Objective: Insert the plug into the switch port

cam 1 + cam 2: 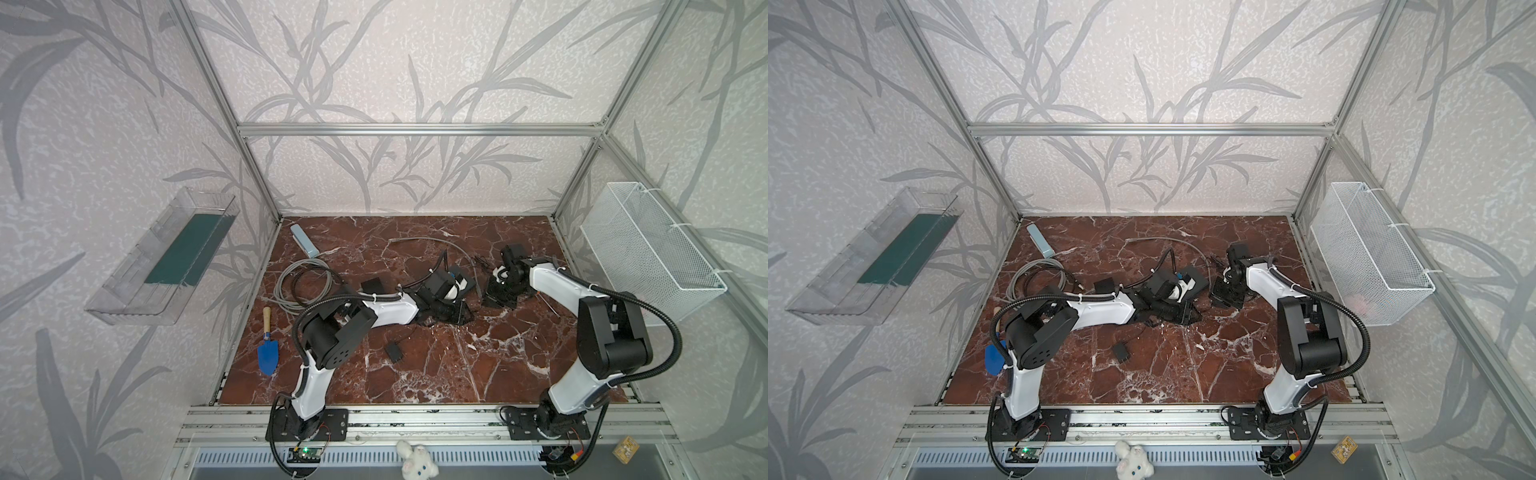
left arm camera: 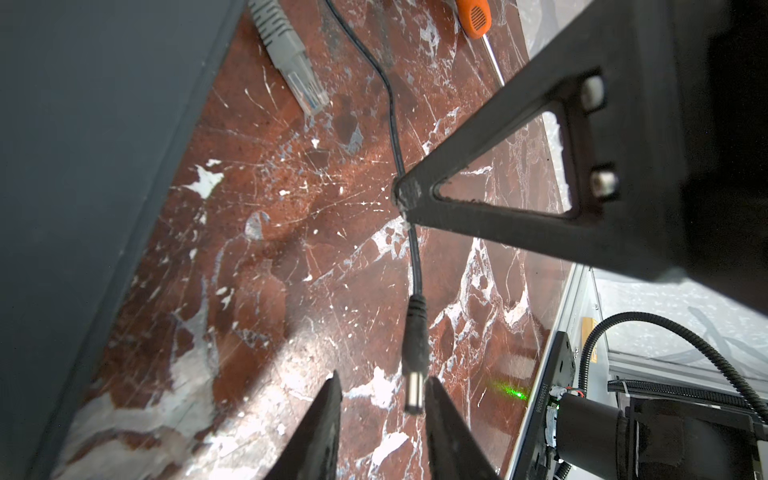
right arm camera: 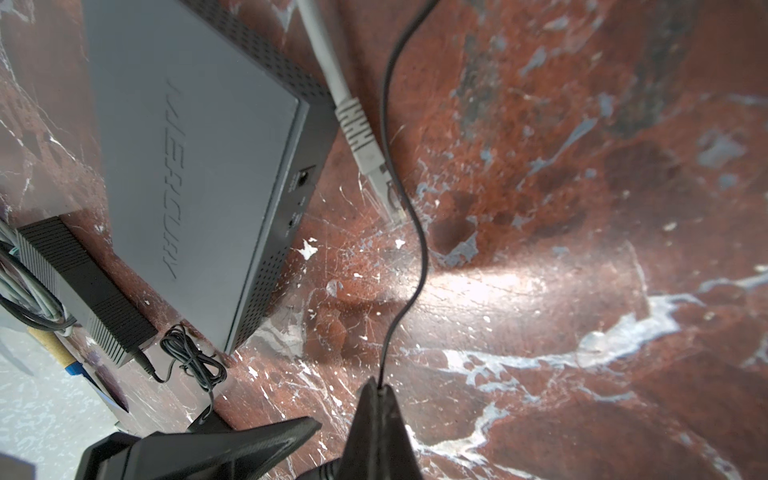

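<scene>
Switch (image 3: 199,166), dark grey and flat, lies toward the middle of the red marble desk (image 1: 415,365). We read small sockets (image 3: 302,179) on the side face that looks onto bare desk.

Right gripper (image 3: 379,390): jaws closed, pinching the thin black cable (image 3: 419,257) a little behind the plug.

Left gripper (image 2: 382,378): jaws narrowly parted and clamped on nothing. The gap faces the plug end of the cable.

From the pinch point, the cable runs across the desk past a grey network connector (image 3: 361,137), which lies just beside the switch's socket face.

We find the plug (image 2: 415,353), a black barrel with a metal tip (image 2: 413,395), at the cable's free end. It is apart from the switch, with bare desk between them. Its tip sits inside the left gripper's gap, close to one finger (image 2: 449,428) and clear of the other. We cannot tell whether it touches that finger.
</scene>
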